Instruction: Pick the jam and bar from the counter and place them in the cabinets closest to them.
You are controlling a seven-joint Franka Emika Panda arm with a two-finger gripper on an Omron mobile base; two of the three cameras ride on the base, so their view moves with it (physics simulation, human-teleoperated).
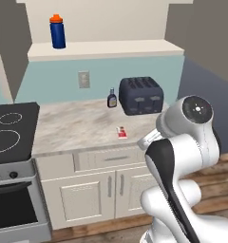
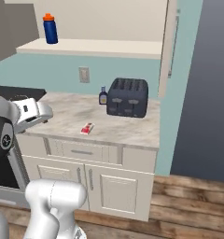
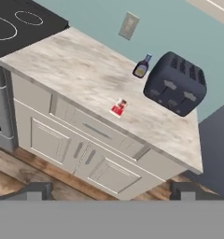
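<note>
Hand view: hand wide open, empty.

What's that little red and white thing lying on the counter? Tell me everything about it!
The bar is a small flat packet, red with a white end and a dark mark. It lies flat on the marble-look counter, near its front edge above the drawer, in front of the toaster. Nothing but the counter touches it.

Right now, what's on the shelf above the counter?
A blue bottle with an orange cap stands upright at the left end of the shelf. The rest of the ledge shows bare.
</note>
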